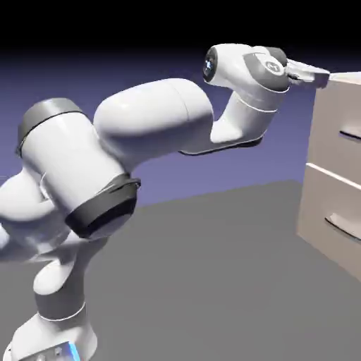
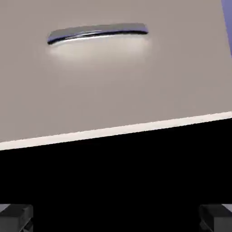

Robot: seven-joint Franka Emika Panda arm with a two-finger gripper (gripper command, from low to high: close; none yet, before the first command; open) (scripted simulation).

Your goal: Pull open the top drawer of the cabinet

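Claw [image 2: 116,218] spread wide, nothing between the tips, up near the cabinet's [image 1: 307,204] top edge in the exterior view; contact there unclear. Top drawer [image 1: 338,123] is at the cabinet's upper part, at the exterior view's right edge, above the lower drawer [image 1: 335,215]. Hand view: one grey handle [image 2: 98,32], apart from both fingertips

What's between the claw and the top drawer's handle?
Hand view: only the drawer's bare front and its pale edge show between claw and handle, plus black.
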